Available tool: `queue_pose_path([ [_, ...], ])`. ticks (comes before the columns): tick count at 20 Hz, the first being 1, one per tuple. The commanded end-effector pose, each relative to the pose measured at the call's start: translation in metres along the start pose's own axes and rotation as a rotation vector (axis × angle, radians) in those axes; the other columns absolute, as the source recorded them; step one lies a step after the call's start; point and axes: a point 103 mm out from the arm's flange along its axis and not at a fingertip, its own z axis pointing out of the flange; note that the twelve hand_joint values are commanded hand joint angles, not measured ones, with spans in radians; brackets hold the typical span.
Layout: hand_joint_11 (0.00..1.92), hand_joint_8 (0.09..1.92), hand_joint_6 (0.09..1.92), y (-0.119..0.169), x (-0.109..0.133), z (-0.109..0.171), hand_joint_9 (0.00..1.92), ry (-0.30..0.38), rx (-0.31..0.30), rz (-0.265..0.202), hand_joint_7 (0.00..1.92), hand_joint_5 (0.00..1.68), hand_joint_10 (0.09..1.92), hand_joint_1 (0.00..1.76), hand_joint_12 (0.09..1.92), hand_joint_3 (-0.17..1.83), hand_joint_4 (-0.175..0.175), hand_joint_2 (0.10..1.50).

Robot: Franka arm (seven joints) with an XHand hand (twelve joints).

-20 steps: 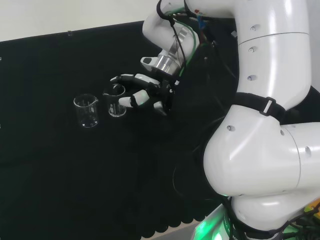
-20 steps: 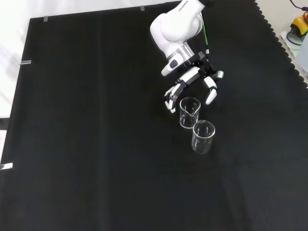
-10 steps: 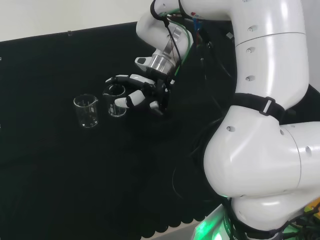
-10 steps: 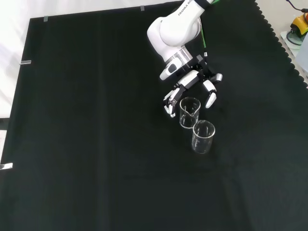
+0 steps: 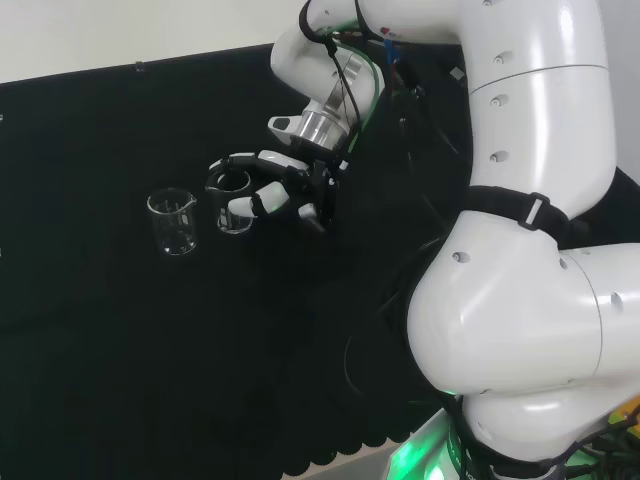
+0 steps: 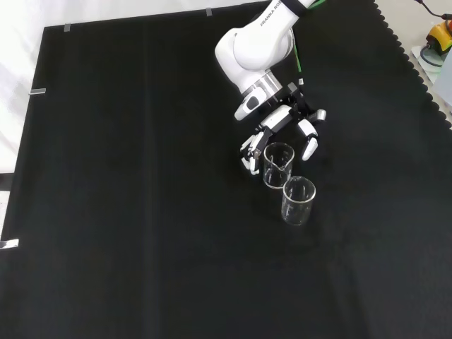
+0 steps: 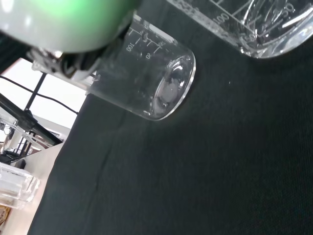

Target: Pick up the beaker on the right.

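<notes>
Straddling the farther beaker in the front view, the robot hand (image 6: 282, 128) spreads wide, fingers uncurled.

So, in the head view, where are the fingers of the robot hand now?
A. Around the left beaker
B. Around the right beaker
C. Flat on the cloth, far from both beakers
B: the robot hand has fingers on both sides of the right beaker, while the left beaker stands apart.
</notes>
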Motion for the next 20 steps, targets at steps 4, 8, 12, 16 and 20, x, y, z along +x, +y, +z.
queue_pose_path([
  [4,0.00,0.73,0.40,0.002,-0.001,0.005,0.42,0.017,-0.012,0.000,0.38,0.33,0.64,0.89,1.22,1.06,-0.059,0.29],
  [8,0.00,0.73,0.41,0.004,-0.001,0.006,0.43,0.020,-0.022,0.001,0.39,0.34,0.64,0.90,1.23,1.06,-0.058,0.29],
  [12,0.00,0.73,0.42,-0.006,-0.007,-0.004,0.43,0.022,-0.027,-0.002,0.40,0.35,0.64,0.90,1.23,1.06,-0.057,0.29],
  [16,0.00,0.72,0.42,0.003,-0.002,0.007,0.44,0.012,-0.020,0.008,0.41,0.36,0.64,0.91,1.23,1.06,-0.056,0.30],
  [20,0.00,0.72,0.43,0.009,0.000,0.013,0.44,0.013,-0.015,0.007,0.41,0.36,0.64,0.91,1.24,1.06,-0.056,0.30],
])
